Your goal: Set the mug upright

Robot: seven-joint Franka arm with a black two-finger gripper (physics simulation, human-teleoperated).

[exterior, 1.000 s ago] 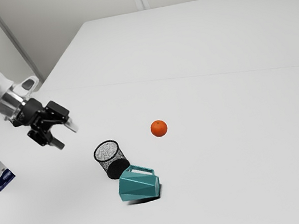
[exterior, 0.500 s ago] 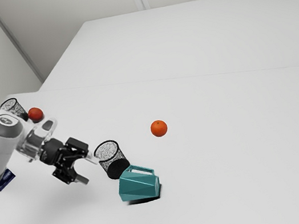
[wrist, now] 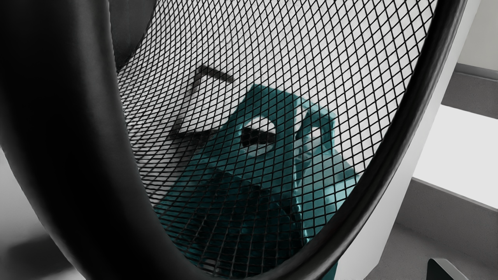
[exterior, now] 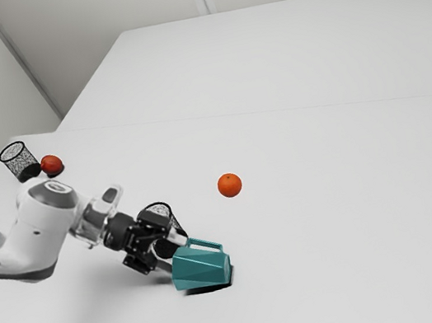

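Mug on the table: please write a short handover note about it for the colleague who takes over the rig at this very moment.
Gripper: open, fingers apart, at the end of the mug toward the exterior view's left; no grip on it.
Mug: lies on its side, handle on its upper edge in the exterior view.
Nearby: black mesh cup, standing right beside the gripper and mug; its rim looms close in the wrist view. The orange lies farther off.
Done: gripper is at the mug.
Left: grasp the mug, turn it upright, release. I would watch the mesh cup; it could be knocked.
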